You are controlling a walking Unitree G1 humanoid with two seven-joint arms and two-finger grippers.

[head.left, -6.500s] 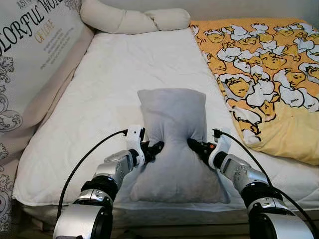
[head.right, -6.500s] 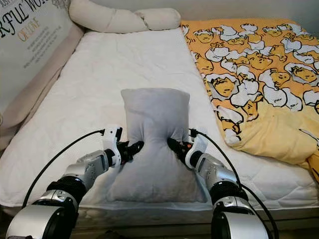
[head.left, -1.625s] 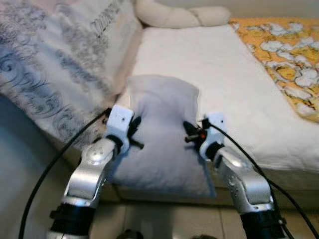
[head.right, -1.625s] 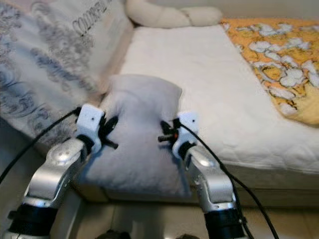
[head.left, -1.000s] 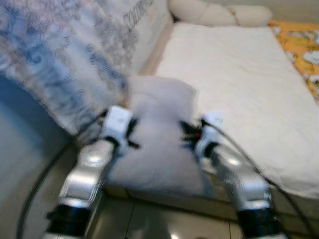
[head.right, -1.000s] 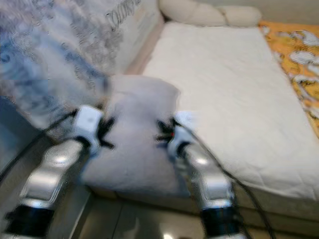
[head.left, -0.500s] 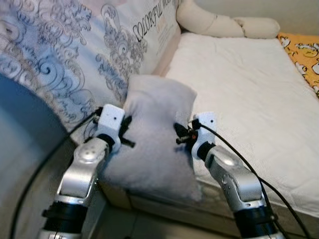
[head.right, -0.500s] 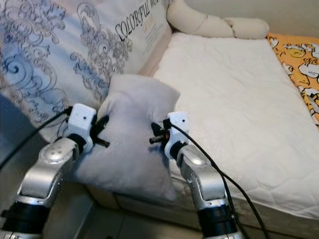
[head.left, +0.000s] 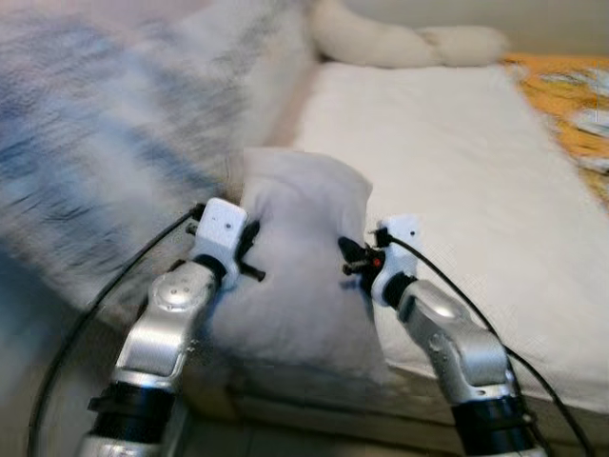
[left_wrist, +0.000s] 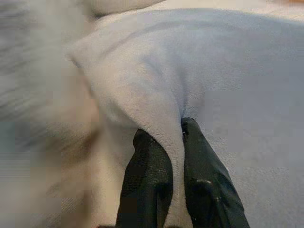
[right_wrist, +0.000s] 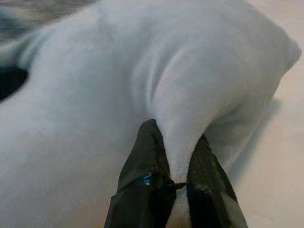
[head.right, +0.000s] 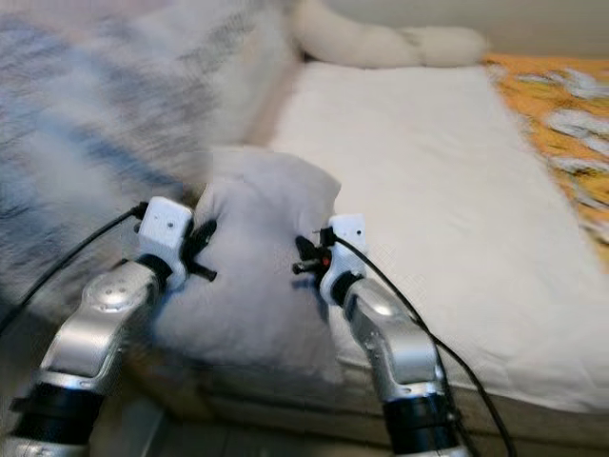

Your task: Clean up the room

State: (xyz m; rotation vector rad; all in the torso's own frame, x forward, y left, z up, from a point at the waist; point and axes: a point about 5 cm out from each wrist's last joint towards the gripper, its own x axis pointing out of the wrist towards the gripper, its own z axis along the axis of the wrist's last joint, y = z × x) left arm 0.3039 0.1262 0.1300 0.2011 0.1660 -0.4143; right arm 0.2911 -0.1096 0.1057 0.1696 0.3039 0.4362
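A: Grey pillow (head.left: 303,267) held between both arms at the near left corner of the bed (head.left: 476,171), lower end drooping past the mattress edge. Left gripper (head.left: 249,259) pinched on its left side, right gripper (head.left: 350,259) on its right side.

B: How firm is the hold?

A: Thin, I'd say. Each pair of fingers is nearly closed on just a fold of cover. Left fingers (left_wrist: 147,175) have a narrow ridge of fabric between them; right fingers (right_wrist: 145,175) the same.

B: So the risk?

A: The fold could slide out of one side, since soft fabric gives. Then the pillow swings from the other pinch and may drop to the floor. The patterned bedding (head.left: 105,143) heaped close on the left could also snag it.

B: Head views enough?

A: No, they're blurred. They give placement and the cream bolster (head.left: 409,43) at the far end. The wrist views show the actual bite on the fabric.
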